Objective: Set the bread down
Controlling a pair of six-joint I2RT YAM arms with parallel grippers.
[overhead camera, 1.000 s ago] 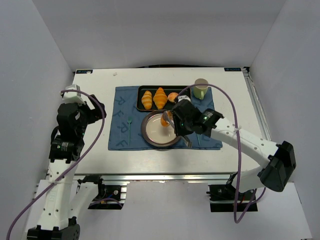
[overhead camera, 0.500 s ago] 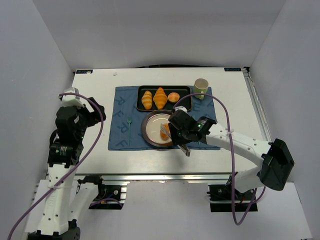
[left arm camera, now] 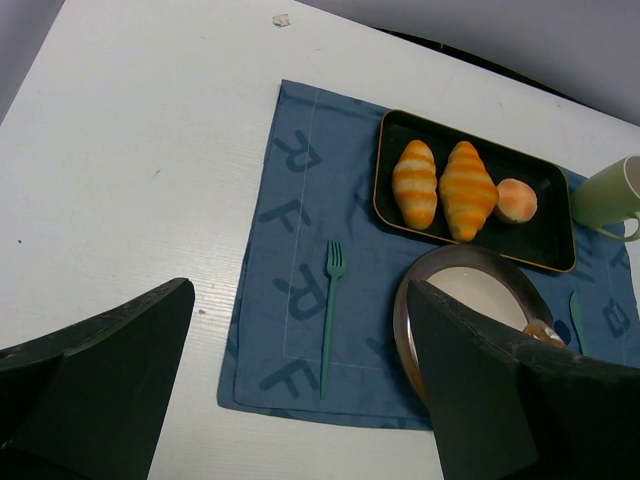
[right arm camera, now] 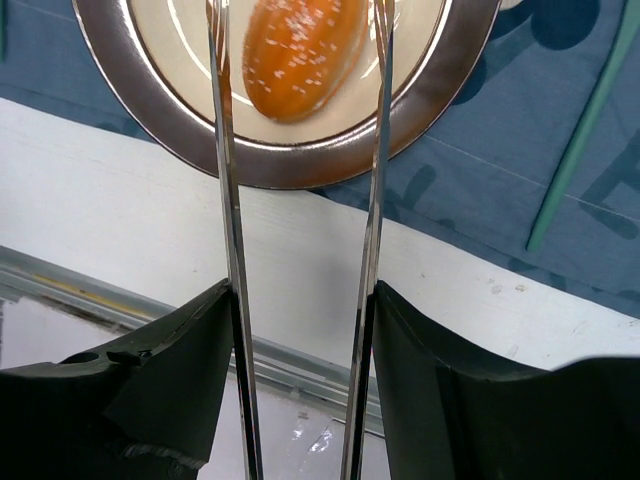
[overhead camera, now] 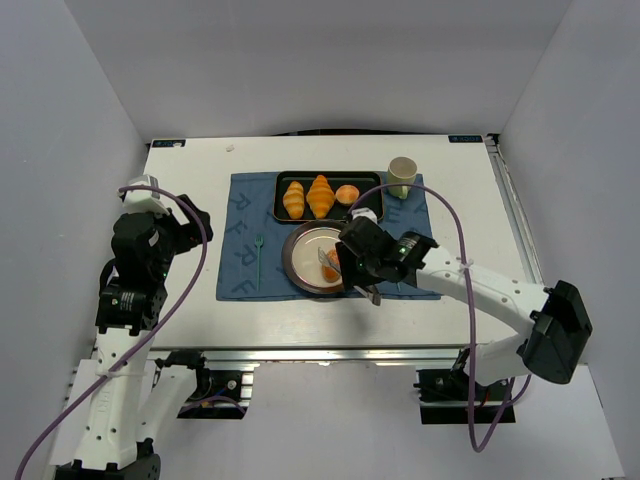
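The bread [right arm camera: 300, 55], a glossy orange-brown oval roll, lies on the near right part of the round plate [right arm camera: 300, 165]. It also shows in the top view [overhead camera: 331, 265] and just in the left wrist view [left arm camera: 540, 330]. My right gripper [right arm camera: 300, 300] holds metal tongs [right arm camera: 228, 200]. The tongs' two arms stand on either side of the bread with a small gap to it on each side. In the top view the right gripper [overhead camera: 352, 272] is over the plate's near right rim [overhead camera: 296, 272]. My left gripper [left arm camera: 300, 300] is open and empty, high over the table's left side [overhead camera: 165, 225].
A black tray [overhead camera: 278, 185] behind the plate holds two ridged croissants [overhead camera: 320, 196] and a small bun [overhead camera: 346, 194]. A green cup [overhead camera: 402, 176] stands right of it. A teal fork [overhead camera: 257, 255] lies on the blue placemat [overhead camera: 240, 230]. A teal utensil [right arm camera: 580, 150] lies right of the plate.
My right gripper has carried the bread in the tongs from the plate's far side toward its near right part and lowered it. The left arm has barely moved.
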